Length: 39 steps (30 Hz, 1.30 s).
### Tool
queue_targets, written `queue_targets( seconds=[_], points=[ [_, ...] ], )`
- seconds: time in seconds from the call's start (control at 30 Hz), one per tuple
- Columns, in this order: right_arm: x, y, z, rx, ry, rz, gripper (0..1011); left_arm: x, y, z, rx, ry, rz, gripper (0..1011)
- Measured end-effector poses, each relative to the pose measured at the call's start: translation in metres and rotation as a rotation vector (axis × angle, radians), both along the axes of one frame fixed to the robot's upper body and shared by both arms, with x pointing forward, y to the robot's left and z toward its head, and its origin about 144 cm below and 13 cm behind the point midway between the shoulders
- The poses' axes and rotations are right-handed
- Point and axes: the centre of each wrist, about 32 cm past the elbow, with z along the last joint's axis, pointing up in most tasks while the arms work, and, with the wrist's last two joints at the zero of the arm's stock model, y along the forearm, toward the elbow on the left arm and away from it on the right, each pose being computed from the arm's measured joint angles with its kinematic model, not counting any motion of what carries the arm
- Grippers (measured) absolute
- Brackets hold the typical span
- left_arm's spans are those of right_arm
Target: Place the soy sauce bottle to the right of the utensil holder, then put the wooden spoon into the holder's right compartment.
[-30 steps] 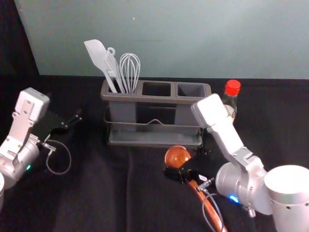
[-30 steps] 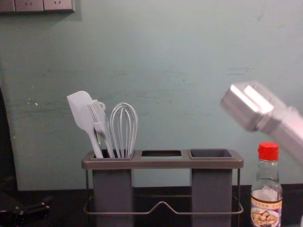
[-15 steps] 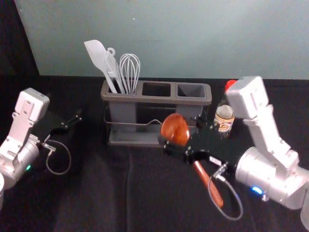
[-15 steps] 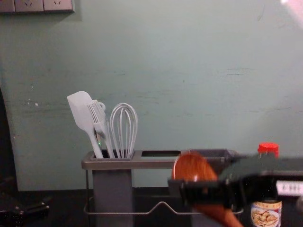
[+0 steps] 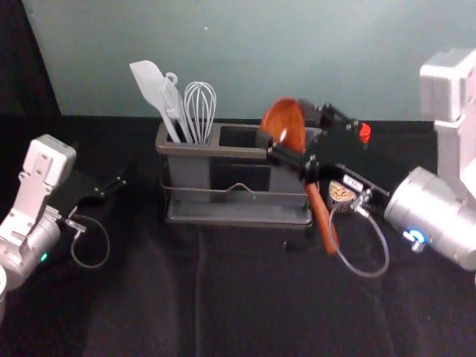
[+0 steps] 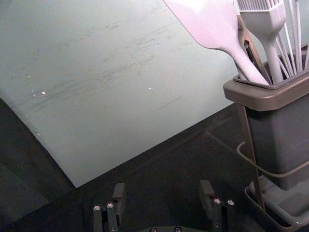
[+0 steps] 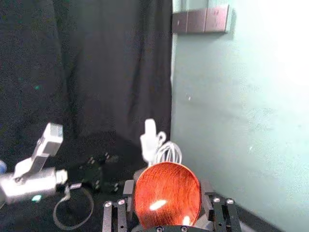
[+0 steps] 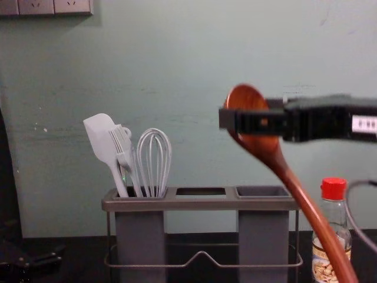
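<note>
Spoon [image 8: 294,183] held aloft in the right gripper [image 7: 167,191], just in front of and above the holder's [image 8: 200,204] right end. Fingers closed on opposite sides of the bowl; handle hangs free, slanting down toward the robot and to the right, crossing in front of the bottle [image 8: 333,213] in the chest view.

Bottle upright, just right of the holder; that half of the job looks done. Spoon half under way, I judge.

Handling, by guess: wood, light, stiff, won't bend or bruise. Surface glossy, likely slick; bowl rounded, so it may roll or pivot between the pads if the handle catches an edge. Firm, even squeeze across the bowl, near its widest part, seems right. Neck would be a steadier hold, but the bowl grip leaves the whole handle free to go in first.

Next: bring handle nearer plumb, tip over the right compartment [image 8: 263,236], then lower gently. Long handle swings wide; tip could knock the bottle, which looks like glass and probably tips more readily than the holder.

Left gripper [image 6: 163,186] idle, left of the holder, fingers well spread, nothing between them.
</note>
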Motion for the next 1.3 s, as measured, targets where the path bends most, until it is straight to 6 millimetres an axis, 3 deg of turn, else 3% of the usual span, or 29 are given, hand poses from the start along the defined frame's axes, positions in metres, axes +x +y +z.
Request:
queue_targets(
  seconds=[0.37,0.77,1.3],
  points=[
    [0.031,0.005,0.025,0.006,-0.058,-0.045,835,0.000,0.000,0.000,0.000,0.000,0.000,1005],
    [0.075,0.025,0.049,-0.031,-0.112,-0.120,835,0.000,0.000,0.000,0.000,0.000,0.000,1005],
    [0.128,0.050,0.051,-0.076,-0.104,-0.130,835,0.000,0.000,0.000,0.000,0.000,0.000,1005]
  ],
)
